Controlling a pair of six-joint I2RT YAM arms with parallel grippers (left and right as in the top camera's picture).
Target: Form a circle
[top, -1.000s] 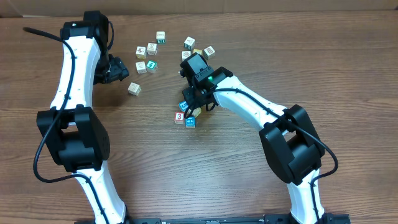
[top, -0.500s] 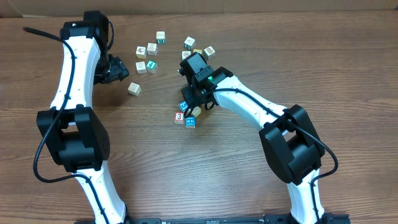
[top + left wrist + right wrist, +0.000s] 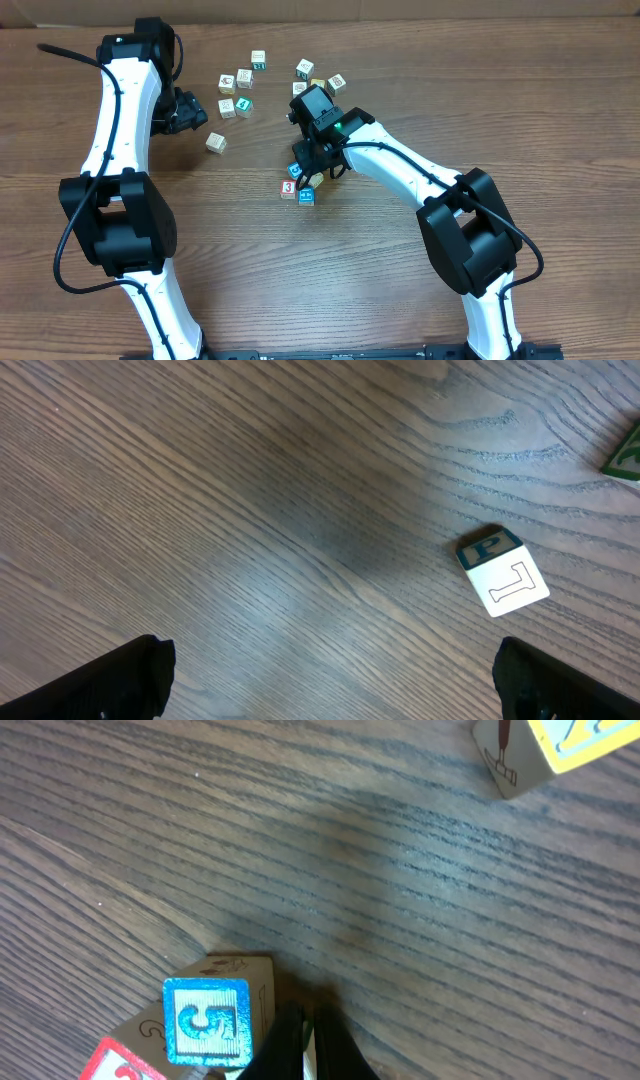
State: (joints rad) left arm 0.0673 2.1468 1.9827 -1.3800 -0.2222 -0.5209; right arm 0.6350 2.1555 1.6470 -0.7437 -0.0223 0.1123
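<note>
Circle (image 3: 299,185): clustered at centre frame, right gripper (image 3: 312,172) clenched empty just beside its cream cube (image 3: 256,978), likely for nudging, not lifting; left gripper (image 3: 193,111) splayed wide, upper left, keeping clear.

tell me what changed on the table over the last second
Nothing visibly changed. The right gripper stays shut and low at the ring of four cubes, the left gripper stays open over the wood, and the loose cubes farther back lie where they were.
</note>
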